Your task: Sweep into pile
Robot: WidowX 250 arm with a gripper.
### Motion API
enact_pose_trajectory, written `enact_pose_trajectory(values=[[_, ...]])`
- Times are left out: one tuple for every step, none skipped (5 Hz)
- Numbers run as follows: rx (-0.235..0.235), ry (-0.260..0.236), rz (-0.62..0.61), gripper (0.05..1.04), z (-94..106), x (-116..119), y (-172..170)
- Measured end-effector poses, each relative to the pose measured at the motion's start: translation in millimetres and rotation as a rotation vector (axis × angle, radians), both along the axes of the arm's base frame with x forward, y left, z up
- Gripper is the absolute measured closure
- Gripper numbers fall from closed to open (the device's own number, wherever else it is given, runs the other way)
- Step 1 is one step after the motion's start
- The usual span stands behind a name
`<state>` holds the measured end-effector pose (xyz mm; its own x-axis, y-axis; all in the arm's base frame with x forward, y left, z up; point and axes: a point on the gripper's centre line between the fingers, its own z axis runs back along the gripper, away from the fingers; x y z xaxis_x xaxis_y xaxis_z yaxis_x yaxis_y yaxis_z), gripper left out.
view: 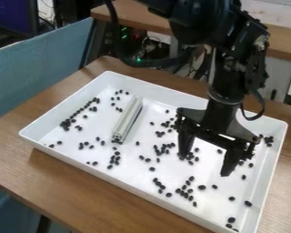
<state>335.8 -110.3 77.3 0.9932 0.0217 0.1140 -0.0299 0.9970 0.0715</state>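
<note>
Blue-green panel (pixel 38 68), one: beyond the table, at 10 o'clock from the middle of the tray.
Wooden table (pixel 57 170), one: under and around the tray.
White tray (pixel 105 170), one: shallow, rimmed, set at a slant.
Dark beans (pixel 65 123), many, in the tray:
– a slanting row at 10 o'clock, thicker at its near end;
– a few strays at 9 o'clock, near the rim;
– small groups at 8 to 9 o'clock, below the metal bar;
– loose clusters about the middle;
– a further cluster at 5 o'clock, with singles beyond it towards the near right corner;
– a small cluster at 3 o'clock, by the right wall.
Metal bar (pixel 127 120), one: grooved, lying in the tray at 11 o'clock.
Gripper (pixel 205 166), one, black: hanging over the tray at 4 o'clock, fingers wide apart, nothing between them.
Robot arm (pixel 203 22), one, black: entering at the top, 1 o'clock.
</note>
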Motion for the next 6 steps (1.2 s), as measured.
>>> enact_pose_trajectory(values=[[0.004, 0.033, -0.001, 0.083, -11.1, -3.1, -0.2], [-0.028, 0.034, 0.019, 0.083, -14.5, 7.2, 34.0], [-0.038, 0.007, 0.121, 0.083, -13.0, 18.9, 78.5], [-0.029, -0.040, 0.198, 0.083, -1.3, 32.8, 118.2], [-0.024, -0.067, 0.297, 0.083, -0.5, 46.5, 158.8], [-0.014, -0.063, 0.288, 0.083, -12.0, 63.9, 165.2]])
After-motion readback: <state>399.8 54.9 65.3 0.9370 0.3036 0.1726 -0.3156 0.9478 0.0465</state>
